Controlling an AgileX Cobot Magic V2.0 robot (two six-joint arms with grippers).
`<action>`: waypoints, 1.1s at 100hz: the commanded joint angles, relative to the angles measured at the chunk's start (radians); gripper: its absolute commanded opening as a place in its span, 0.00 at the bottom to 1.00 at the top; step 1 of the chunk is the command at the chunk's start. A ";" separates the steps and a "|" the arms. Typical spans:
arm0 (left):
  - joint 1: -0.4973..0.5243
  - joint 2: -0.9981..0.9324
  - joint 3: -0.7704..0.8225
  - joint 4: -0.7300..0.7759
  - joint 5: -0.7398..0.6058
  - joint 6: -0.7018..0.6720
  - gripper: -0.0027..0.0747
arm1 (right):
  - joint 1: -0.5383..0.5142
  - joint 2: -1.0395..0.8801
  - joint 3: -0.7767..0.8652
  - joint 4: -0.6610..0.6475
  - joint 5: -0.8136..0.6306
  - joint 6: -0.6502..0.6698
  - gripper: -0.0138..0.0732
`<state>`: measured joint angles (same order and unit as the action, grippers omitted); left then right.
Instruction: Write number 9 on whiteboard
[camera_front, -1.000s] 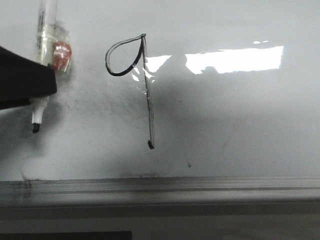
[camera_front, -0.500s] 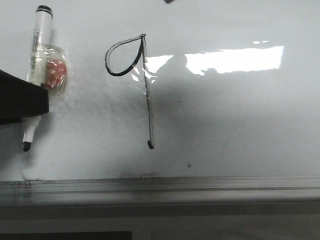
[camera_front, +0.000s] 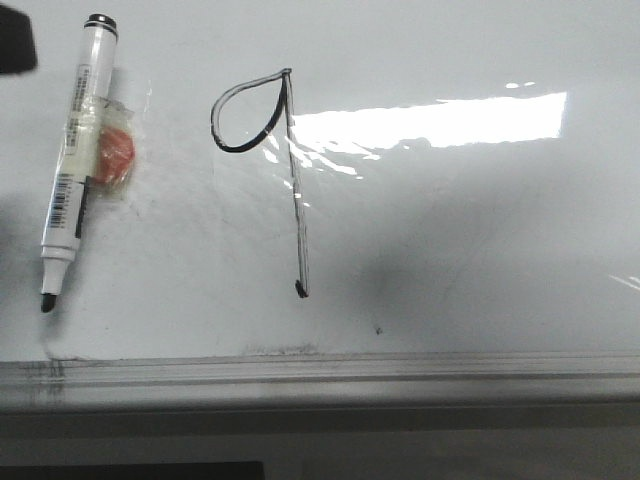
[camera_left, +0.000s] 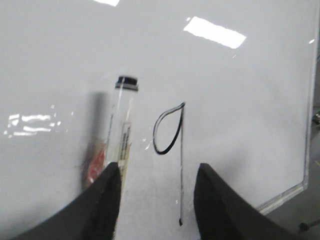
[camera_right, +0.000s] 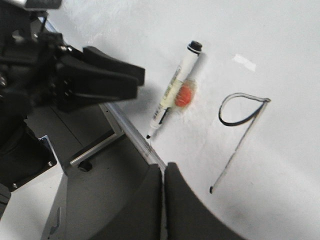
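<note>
The number 9 (camera_front: 296, 200) is drawn in thin black line on the whiteboard (camera_front: 480, 240); it also shows in the left wrist view (camera_left: 181, 165) and the right wrist view (camera_right: 239, 145). A white marker (camera_front: 72, 170) with an uncapped black tip lies flat on the board left of the 9, free of any gripper. My left gripper (camera_left: 158, 167) is open and empty, above the board with the marker (camera_left: 125, 125) just past one finger. Only a dark corner of it (camera_front: 15, 50) shows in the front view. My right gripper (camera_right: 162, 167) is shut and empty over the board's edge.
A red-orange piece under clear tape (camera_front: 115, 155) is stuck to the marker's barrel. A grey metal rail (camera_front: 320, 372) runs along the board's near edge. A bright glare patch (camera_front: 430, 120) lies right of the 9. The left arm (camera_right: 90, 80) shows in the right wrist view.
My left gripper has let go of the marker and drawn back up and away to the left. The marker has settled flat on the board.
</note>
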<state>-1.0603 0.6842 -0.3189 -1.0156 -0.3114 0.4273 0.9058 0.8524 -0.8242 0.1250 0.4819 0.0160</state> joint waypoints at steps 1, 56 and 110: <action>-0.003 -0.057 -0.006 0.073 -0.031 0.003 0.25 | 0.004 -0.090 0.066 -0.043 -0.142 -0.007 0.09; -0.003 -0.191 0.142 0.116 0.012 0.003 0.01 | 0.004 -0.586 0.648 -0.114 -0.482 -0.007 0.09; 0.009 -0.208 0.142 0.188 -0.002 0.003 0.01 | 0.004 -0.586 0.687 -0.114 -0.451 -0.007 0.09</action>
<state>-1.0603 0.4891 -0.1492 -0.9033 -0.2567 0.4293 0.9058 0.2598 -0.1116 0.0228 0.1064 0.0160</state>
